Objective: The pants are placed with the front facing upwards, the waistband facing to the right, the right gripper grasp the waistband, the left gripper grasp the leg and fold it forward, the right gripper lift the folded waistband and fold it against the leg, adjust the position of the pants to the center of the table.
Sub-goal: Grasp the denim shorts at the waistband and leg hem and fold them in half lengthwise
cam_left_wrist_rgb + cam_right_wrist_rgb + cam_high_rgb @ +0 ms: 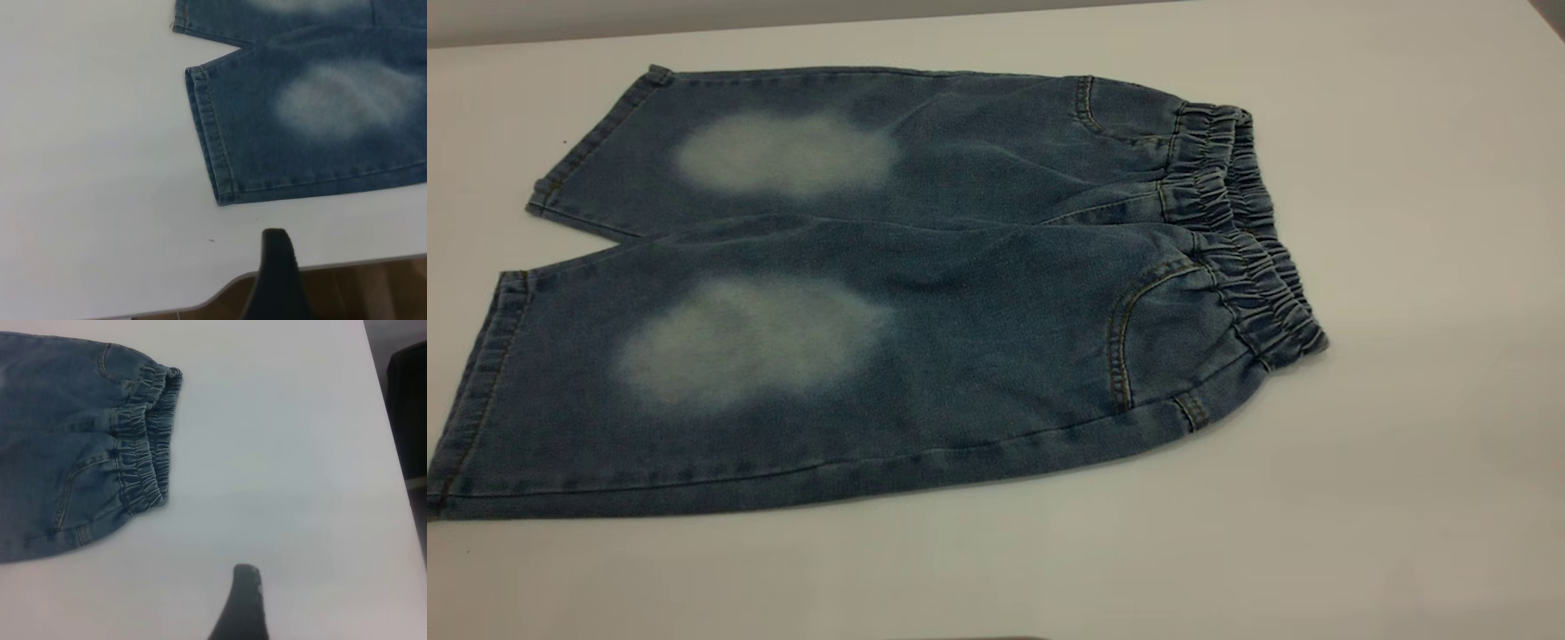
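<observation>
Denim pants [925,293] lie flat on your table [1405,444], front up, waistband [1249,236] to the right. Your left gripper [277,267] hovers off the leg hem, your right gripper [245,600] off the waistband, both clear of the cloth; with one finger showing each, their opening can't be told.

The white table [1405,267] carries the pants [925,356] lying flat, front up, waistband [1254,240] toward its right.
</observation>
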### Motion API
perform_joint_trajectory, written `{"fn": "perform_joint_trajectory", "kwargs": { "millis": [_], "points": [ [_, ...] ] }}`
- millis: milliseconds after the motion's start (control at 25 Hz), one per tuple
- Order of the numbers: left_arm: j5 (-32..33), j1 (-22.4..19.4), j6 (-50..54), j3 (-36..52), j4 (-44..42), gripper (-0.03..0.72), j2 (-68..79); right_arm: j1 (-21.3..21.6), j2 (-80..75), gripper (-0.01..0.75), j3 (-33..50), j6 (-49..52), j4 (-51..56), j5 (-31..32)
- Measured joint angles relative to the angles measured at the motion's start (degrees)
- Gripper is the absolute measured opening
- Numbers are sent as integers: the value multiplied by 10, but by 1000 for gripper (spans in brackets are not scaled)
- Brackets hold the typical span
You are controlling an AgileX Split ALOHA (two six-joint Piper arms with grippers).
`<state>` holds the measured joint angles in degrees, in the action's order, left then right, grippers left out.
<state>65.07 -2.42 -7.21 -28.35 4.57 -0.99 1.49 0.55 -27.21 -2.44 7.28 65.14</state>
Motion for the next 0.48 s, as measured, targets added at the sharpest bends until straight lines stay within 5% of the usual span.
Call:
{"fn": "perform_joint_trajectory", "kwargs": {
  "millis": [240,480],
  "points": [
    [-7,0,27,-5,0,494,16,0,-7,568,-5,38,4,-3],
    [-88,0,72,-52,0,494,191,0,-131,554,-84,83,24,-37]
  ]
}}
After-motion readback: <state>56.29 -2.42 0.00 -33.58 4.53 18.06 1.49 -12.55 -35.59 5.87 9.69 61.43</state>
